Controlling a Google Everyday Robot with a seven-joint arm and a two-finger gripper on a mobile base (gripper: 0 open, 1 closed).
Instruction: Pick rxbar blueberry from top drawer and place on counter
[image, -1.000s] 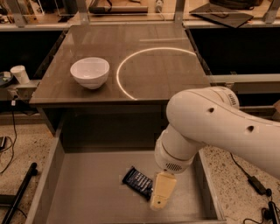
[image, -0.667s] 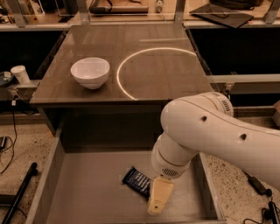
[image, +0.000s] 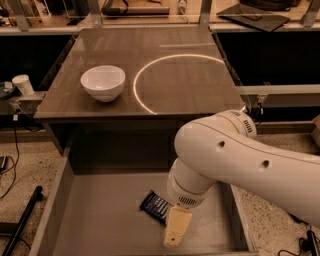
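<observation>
We are at the reaching step. The tool (image: 174, 232) hangs low inside the top drawer (image: 95, 220), just beside the rxbar blueberry (image: 155, 205), which lies flat on the drawer bottom with one end tucked under the arm's wrist. We cannot tell whether the tool is spread or closed (the wrist hides too much). Next, we judge, it must settle over the bar, pinch it, lift it clear of the drawer walls and carry it to the counter (image: 180, 92), away from the white bowl (image: 103, 82).
</observation>
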